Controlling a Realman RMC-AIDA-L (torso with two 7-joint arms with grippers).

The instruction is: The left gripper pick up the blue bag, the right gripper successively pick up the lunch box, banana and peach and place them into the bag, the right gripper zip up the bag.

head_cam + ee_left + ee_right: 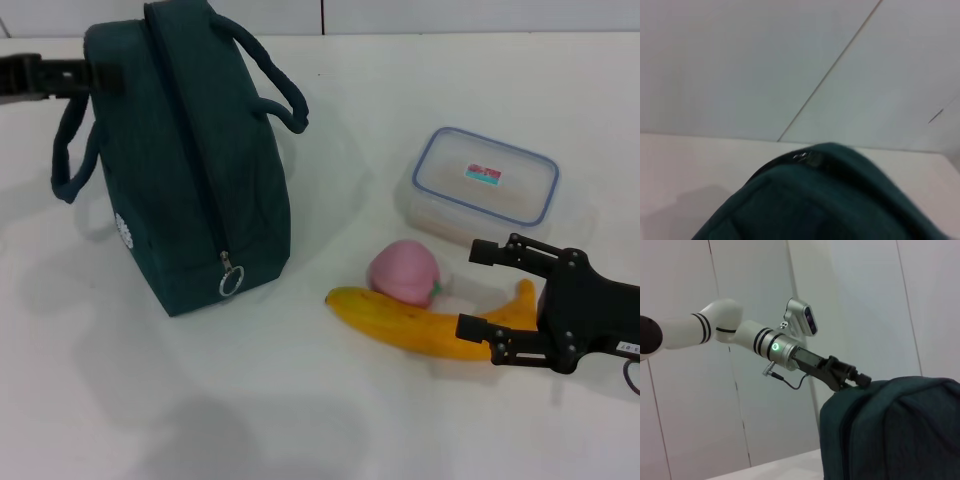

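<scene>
In the head view, the blue bag [190,160] was seen standing upright at about 10 o'clock on the white table [300,400], soft dark teal fabric, zipped shut down its long seam with the metal ring pull [230,280] hanging low on the near end. Two padded loop handles were flopped out to either side. The left gripper [95,72] was parked right against the bag's upper far corner at 10 o'clock; whether its fingers were spread or pinching couldn't be told, honestly. The lunch box [487,185], clear rounded plastic with a blue-rimmed lid and a little sticker, was sat at 2 o'clock. The peach [402,272], round and matte pink, was touching the smooth curved banana [430,325] at about 4 o'clock. The right gripper [478,288] was held spread wide, nothing pinched, over the banana's stem end.

In the left wrist view, only the bag's rounded fabric top [830,200] was shown, close up.

In the right wrist view, the left gripper [855,377] was seen at the bag's [890,430] top edge.
</scene>
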